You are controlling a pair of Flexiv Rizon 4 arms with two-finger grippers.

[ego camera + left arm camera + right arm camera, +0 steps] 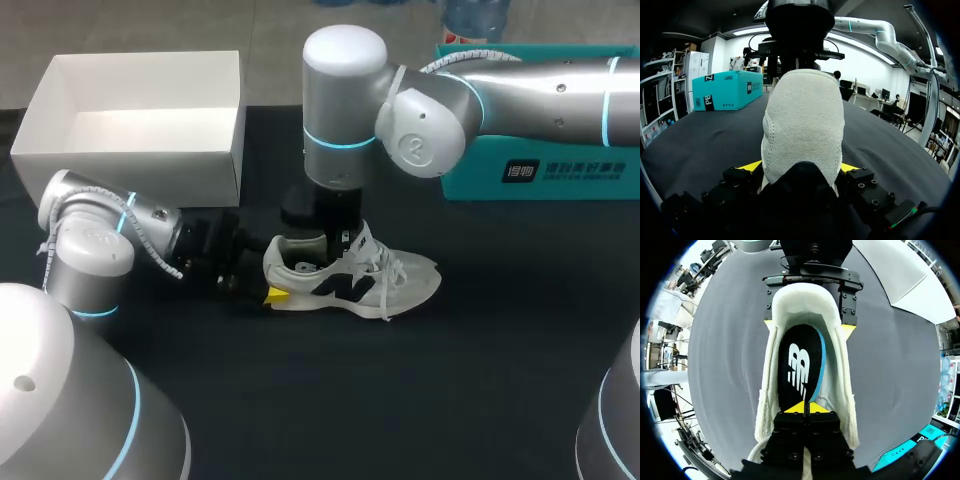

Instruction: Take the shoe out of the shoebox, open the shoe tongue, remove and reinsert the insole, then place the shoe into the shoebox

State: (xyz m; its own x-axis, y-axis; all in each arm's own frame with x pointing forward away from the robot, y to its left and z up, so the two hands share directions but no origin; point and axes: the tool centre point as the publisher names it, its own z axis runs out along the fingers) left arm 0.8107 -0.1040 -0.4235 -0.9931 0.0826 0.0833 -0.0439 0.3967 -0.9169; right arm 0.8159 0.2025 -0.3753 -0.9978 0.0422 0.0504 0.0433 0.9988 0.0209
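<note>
A white sneaker (pixel 350 280) with dark side marks lies on the black table, toe pointing right. My left gripper (pixel 275 281) holds its heel (pixel 802 125), one yellow tip on each side (pixel 807 326). From above, my right gripper (pixel 320 262) reaches down into the shoe's mouth. Its yellow tips (pixel 805 407) are pressed together on the black insole (pixel 800 365), whose blue edge shows along one side. The white padded collar (pixel 805 302) rings the opening. The open white shoebox (pixel 130 120) stands empty at the back left.
A teal box (pixel 540 170) stands at the back right, behind my right arm. The black table stretches bare in front of the shoe and to its right.
</note>
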